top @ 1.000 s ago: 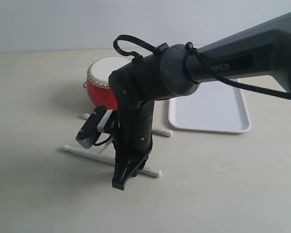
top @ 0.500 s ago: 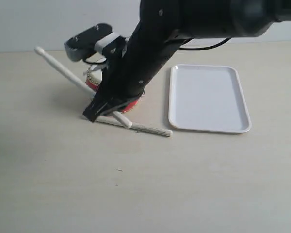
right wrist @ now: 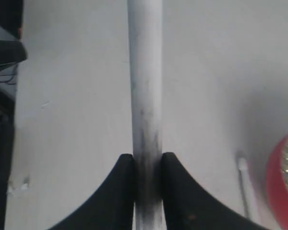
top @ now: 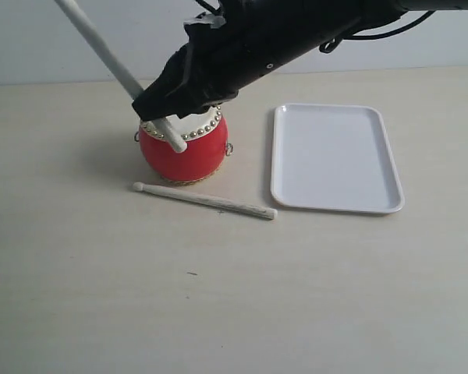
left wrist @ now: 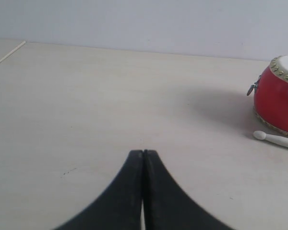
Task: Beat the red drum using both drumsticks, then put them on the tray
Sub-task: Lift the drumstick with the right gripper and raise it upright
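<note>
The red drum (top: 183, 149) with its cream top stands left of the white tray (top: 335, 156). My right gripper (top: 146, 107) reaches in from the upper right and is shut on one drumstick (top: 101, 43), which slants up to the left; its lower end hangs over the drum's front rim. The right wrist view shows the jaws (right wrist: 148, 160) pinching that drumstick (right wrist: 145, 72), with the drum (right wrist: 284, 191) at the edge. The other drumstick (top: 207, 200) lies on the table in front of the drum. My left gripper (left wrist: 143, 153) is shut and empty, well above bare table, with the drum (left wrist: 278, 98) off to one side.
The tray holds nothing. The pale table (top: 218, 296) stretches wide in front of the drum and tray. A grey wall (top: 62, 39) closes the back. Dark equipment (right wrist: 0, 120) shows at one edge of the right wrist view.
My right gripper has lifted one drumstick off the table and carried it up and back, to above the drum. The other drumstick lies where it was.
</note>
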`<state>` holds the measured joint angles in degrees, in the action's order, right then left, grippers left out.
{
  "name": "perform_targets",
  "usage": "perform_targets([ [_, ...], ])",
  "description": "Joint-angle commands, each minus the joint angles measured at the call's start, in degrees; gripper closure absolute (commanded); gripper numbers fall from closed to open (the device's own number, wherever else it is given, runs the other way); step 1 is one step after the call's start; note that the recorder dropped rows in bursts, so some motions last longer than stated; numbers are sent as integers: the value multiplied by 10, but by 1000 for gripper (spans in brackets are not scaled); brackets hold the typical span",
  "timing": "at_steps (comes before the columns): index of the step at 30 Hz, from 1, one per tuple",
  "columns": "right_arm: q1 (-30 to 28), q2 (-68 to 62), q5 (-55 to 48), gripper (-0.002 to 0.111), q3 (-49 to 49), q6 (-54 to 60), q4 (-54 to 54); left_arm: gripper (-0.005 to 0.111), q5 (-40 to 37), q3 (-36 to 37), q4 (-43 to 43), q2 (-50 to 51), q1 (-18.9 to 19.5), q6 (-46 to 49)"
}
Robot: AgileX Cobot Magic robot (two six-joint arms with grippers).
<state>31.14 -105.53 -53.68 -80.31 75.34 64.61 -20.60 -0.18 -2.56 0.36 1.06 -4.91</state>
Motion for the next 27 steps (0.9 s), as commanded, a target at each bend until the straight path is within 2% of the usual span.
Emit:
perform_targets([
  [1, -2, 8, -51, 108, 0, 82, 66, 107, 4, 2, 3, -4, 0, 2],
  [7, -2, 8, -71, 108, 0, 110, 87, 107, 8, 2, -3, -4, 0, 2],
  [10, -2, 8, -71, 108, 0, 110, 87, 107, 24, 2, -37, -4, 0, 19],
  [13, -2, 8, -71, 108, 0, 110, 87, 107, 77, 2, -41, -4, 0, 18],
  [16, -2, 8, -77, 108, 0, 110, 87, 107, 177, 2, -32, -4, 0, 4],
  [19, -2, 8, -81, 108, 0, 110, 87, 107, 255, 2, -30, -4, 0, -55],
  [24, -1, 8, -80, 108, 0, 110, 87, 107, 321, 2, -30, -4, 0, -241],
  [27, -1, 7, -80, 108, 0, 110, 88, 107, 372, 2, -30, -4, 0, -295],
])
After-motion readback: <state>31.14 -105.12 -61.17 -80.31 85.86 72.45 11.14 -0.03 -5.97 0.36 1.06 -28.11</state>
